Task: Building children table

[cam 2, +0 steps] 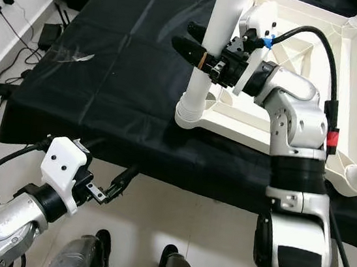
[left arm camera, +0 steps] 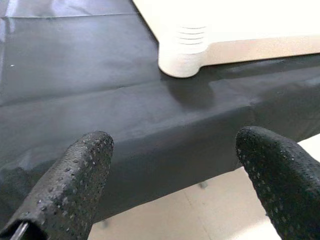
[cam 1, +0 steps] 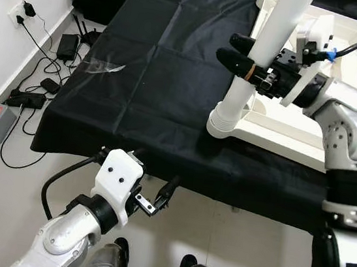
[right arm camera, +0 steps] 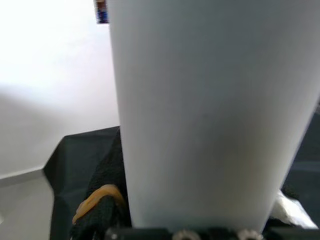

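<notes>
Right tool [cam 1: 253, 59] pinches the white plastic table leg [cam 1: 262, 59], standing in the corner socket of the upturned white tabletop frame [cam 2: 342, 89] on the black-covered counter [cam 1: 152, 84]. Left tool [left arm camera: 170, 175] spread, idle at the counter edge. Risk: off-axis push tilts the leg, jams the socket.

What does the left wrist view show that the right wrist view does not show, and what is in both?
Left wrist view: the open left gripper, its fingers wide apart, just off the edge of the black cloth, and the ribbed socket at the corner of the white table frame. Right wrist view: the white leg very close, with the right gripper closed around it. Both: black cloth.
</notes>
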Available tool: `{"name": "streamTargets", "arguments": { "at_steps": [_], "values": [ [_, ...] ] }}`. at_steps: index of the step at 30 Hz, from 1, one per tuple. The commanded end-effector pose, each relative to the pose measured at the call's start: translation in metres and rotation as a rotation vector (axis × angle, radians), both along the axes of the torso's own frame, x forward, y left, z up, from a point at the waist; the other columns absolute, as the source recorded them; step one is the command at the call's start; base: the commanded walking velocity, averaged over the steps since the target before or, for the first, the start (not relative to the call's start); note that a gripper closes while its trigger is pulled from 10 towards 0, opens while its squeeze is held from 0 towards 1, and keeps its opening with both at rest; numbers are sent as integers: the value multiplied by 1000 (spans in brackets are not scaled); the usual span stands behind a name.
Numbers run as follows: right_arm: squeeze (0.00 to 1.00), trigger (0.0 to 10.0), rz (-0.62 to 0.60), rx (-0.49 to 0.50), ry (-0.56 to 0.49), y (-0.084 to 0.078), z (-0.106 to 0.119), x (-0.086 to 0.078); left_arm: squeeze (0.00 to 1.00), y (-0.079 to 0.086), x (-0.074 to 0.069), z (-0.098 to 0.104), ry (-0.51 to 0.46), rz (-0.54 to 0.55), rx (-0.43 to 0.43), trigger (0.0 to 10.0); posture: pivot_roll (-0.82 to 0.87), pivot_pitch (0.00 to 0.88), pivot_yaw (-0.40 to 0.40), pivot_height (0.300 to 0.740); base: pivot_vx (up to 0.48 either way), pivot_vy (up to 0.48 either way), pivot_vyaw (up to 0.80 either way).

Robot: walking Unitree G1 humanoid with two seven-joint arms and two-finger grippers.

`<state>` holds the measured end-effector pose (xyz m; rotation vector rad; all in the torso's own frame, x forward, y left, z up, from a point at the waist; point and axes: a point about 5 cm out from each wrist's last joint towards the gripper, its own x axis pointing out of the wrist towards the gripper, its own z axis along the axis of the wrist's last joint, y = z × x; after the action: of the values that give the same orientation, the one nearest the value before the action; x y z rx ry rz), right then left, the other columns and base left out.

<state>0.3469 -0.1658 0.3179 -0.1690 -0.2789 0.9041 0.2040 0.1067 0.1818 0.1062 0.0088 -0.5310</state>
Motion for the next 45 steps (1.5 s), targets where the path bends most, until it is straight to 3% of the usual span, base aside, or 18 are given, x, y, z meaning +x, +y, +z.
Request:
{"name": "streamTargets", "arguments": {
  "at_steps": [1, 17, 30, 34, 45],
  "values": [
    [0, 10000, -130, -58, 238, -9, -54, 10, 0, 2, -1, -4, 10, -5, 11, 10000, 179, 343, -35, 740, 0, 0, 0],
    [0, 10000, -410, 42, 287, -10, -60, 19, 0, 3, 3, -4, -1, -4, 15, 10000, 171, 324, -36, 740, 0, 0, 0],
    [0, 10000, -493, 98, 263, 0, -60, 14, 0, 4, 5, -4, -7, -3, 18, 10000, 169, 329, -36, 740, 0, 0, 0],
    [0, 10000, -505, 74, 239, 9, -62, 11, 0, 6, 6, -4, -10, 0, 23, 10000, 171, 333, -34, 740, 0, 0, 0],
    [0, 10000, -551, 59, 239, 15, -66, 10, 0, 7, 6, -4, -11, 3, 25, 10000, 172, 341, -36, 740, 0, 0, 0]
  ]
}}
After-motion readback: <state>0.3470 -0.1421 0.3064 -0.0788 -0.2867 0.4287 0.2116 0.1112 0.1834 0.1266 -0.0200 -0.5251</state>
